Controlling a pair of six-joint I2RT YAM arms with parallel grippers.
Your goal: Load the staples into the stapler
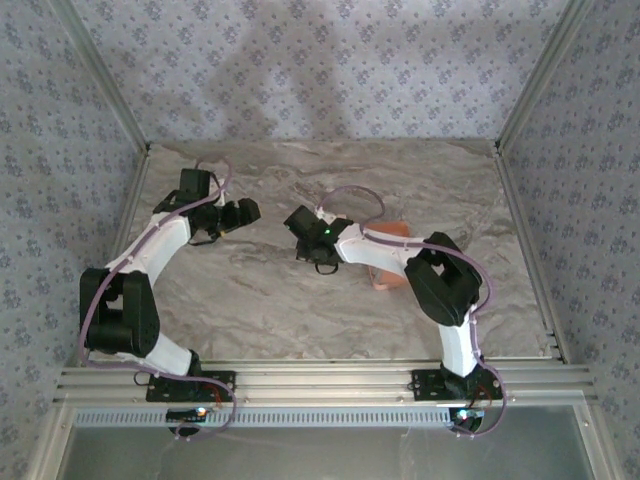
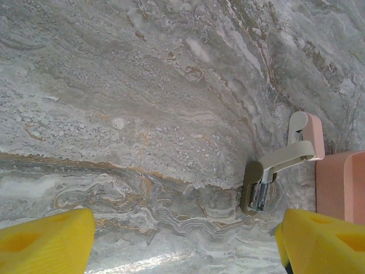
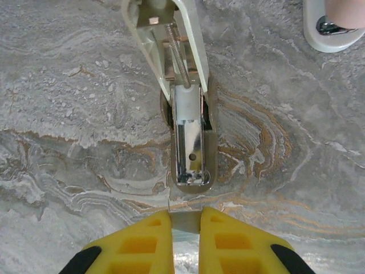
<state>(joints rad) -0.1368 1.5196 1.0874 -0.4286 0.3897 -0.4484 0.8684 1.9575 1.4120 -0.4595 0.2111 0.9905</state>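
Note:
The stapler [image 3: 188,142] lies open on the marble table, its white lid [image 3: 171,45] swung up and away and its shiny metal channel [image 3: 190,151] bare. My right gripper [image 3: 185,218] hovers just in front of the channel's near end, shut on a short silver strip of staples [image 3: 186,221] pinched between the yellow fingertips. The left wrist view has the stapler [image 2: 268,168] at the right, with its white top [image 2: 312,132] raised. My left gripper [image 2: 185,242] is open with bare table between its fingers, to the left of the stapler. From above, both grippers [image 1: 248,213] [image 1: 303,245] sit mid-table.
A salmon tray [image 1: 388,272] lies under the right forearm, and its edge [image 2: 342,182] shows beside the stapler. A white and pink piece [image 3: 333,28] lies at the far right of the right wrist view. Metal frame posts [image 1: 525,100] edge the table.

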